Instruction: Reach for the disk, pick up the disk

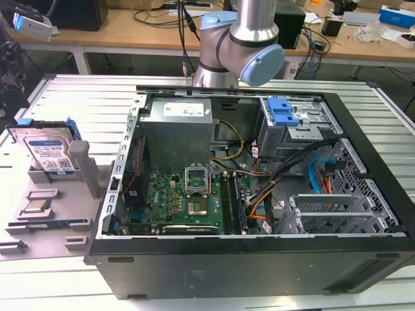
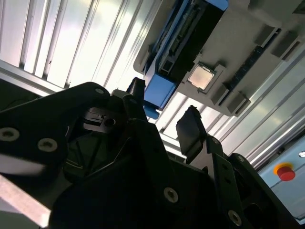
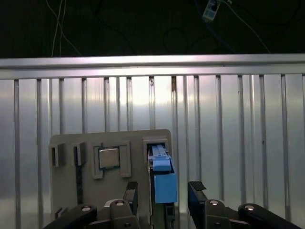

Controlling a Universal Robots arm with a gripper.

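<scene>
In the exterior view I see my arm [image 1: 241,39] at the back of the scene: a silver tube runs down into a grey joint housing with pale blue end caps. In both wrist views the gripper [image 3: 163,192] is black, with bolted linkage plates close to the cameras. Its two fingers [image 3: 196,189] stand parted with a clear gap between them, and their ribbed tips point away from the lenses. From here the jaws look level with each other.
</scene>
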